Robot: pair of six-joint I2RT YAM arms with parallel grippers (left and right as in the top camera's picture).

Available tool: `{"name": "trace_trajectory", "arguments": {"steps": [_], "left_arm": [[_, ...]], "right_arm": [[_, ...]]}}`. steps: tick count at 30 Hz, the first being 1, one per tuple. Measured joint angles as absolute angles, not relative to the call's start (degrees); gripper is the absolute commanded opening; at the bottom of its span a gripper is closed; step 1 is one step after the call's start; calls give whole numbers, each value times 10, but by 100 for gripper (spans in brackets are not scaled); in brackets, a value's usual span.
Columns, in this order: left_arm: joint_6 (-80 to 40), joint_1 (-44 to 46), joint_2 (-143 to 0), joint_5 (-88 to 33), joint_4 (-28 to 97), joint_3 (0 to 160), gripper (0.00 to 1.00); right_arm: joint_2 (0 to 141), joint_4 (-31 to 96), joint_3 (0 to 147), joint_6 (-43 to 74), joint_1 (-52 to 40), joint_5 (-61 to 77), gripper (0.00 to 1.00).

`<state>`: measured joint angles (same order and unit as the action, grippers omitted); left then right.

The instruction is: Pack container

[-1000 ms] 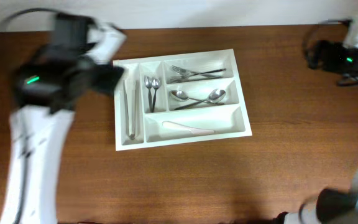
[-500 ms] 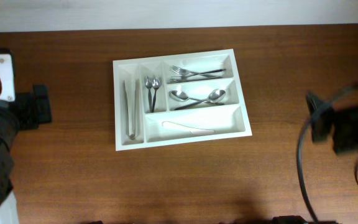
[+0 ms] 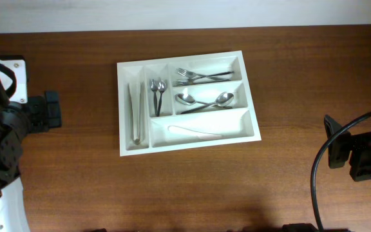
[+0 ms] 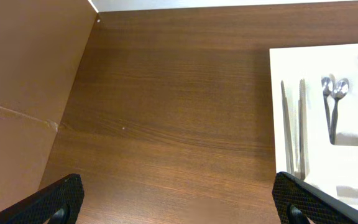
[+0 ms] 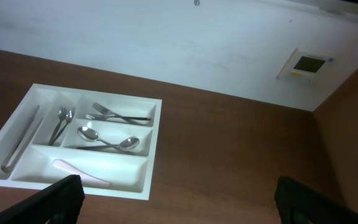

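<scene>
The container (image 3: 237,125) lies flat on the brown wooden table (image 3: 185,193), a little behind its middle and slightly skewed, with both arms well apart from it. Its far-left narrow compartment holds a pair of metal tongs (image 3: 134,113) lying lengthwise. The narrow compartment just beside it holds two small spoons (image 3: 157,95), bowls toward the far edge. Of the three long compartments, the farthest holds forks (image 3: 201,75), the middle one two larger spoons (image 3: 205,100), and the nearest a pale pinkish utensil (image 3: 195,133) whose kind I cannot tell.

The left gripper (image 4: 179,202) hangs over bare wood to the left of the container. Its fingers are spread wide with nothing between them, and its view catches the tongs and small spoons at the right edge. A brown panel (image 4: 23,74) stands along the table's left side.

The right gripper (image 5: 179,199) is off to the container's right. Its fingers are likewise spread wide and hold nothing. Beyond the table rises a white wall (image 5: 166,43).
</scene>
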<state>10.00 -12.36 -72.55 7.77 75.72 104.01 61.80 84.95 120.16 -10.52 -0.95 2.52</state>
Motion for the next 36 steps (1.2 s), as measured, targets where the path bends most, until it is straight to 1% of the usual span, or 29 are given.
{"name": "trace_trajectory", "arguments": {"steps": [31, 34, 36], "left_arm": [[100, -124, -726, 78, 757, 1040, 99], [100, -124, -726, 78, 757, 1040, 99], [100, -124, -726, 78, 757, 1040, 99]], "right_arm": [[618, 863, 1202, -105, -10, 26, 99], [613, 830, 1191, -105, -10, 32, 99], [593, 770, 1157, -105, -10, 41, 99]]}}
